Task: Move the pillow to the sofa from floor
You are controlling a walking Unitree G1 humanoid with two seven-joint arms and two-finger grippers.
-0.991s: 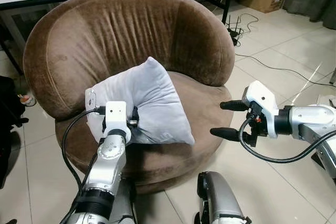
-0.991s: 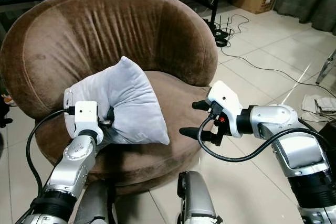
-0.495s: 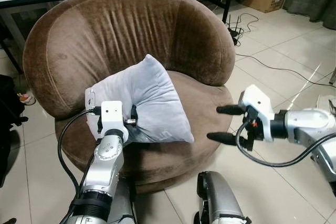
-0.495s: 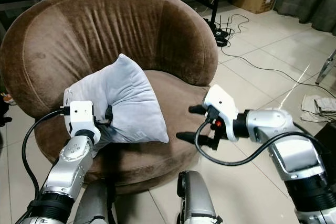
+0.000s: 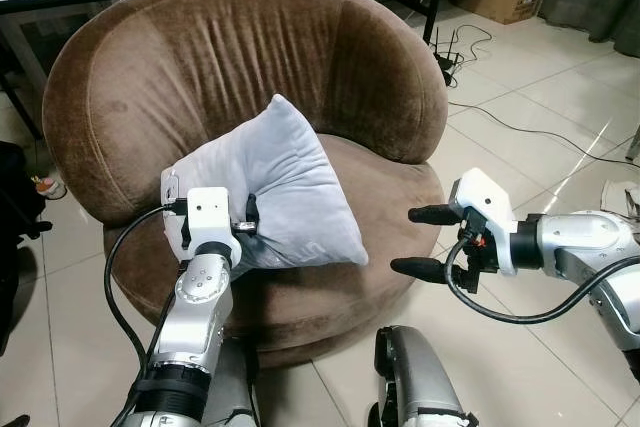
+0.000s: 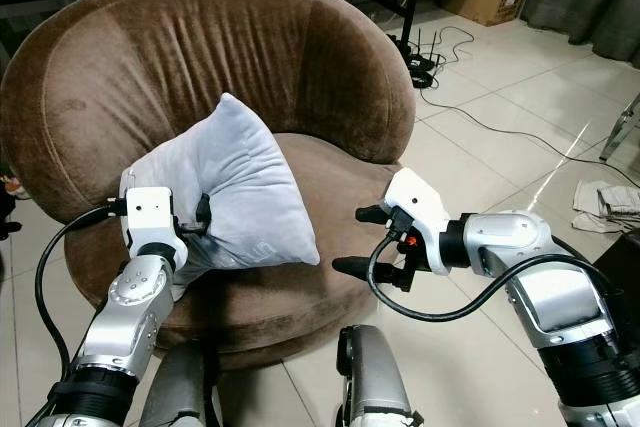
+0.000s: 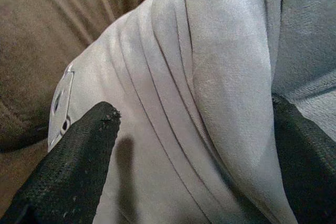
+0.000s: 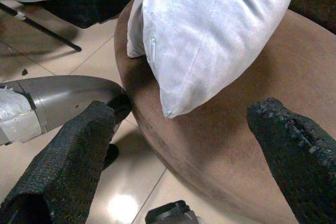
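Pincer (image 7: 194,145) apparently around pillow (image 7: 210,77)

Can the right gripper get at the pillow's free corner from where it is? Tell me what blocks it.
Probably yes. The right gripper hangs open beside the sofa seat's edge, and the pillow, clamped by the left gripper, points its low corner toward it. Nothing lies between them.

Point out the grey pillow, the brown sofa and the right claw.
grey pillow (image 5: 285,187), left eye view, middle of its front face.
brown sofa (image 5: 250,57), left eye view, backrest.
right claw (image 5: 420,241), left eye view, gap between its open fingertips.
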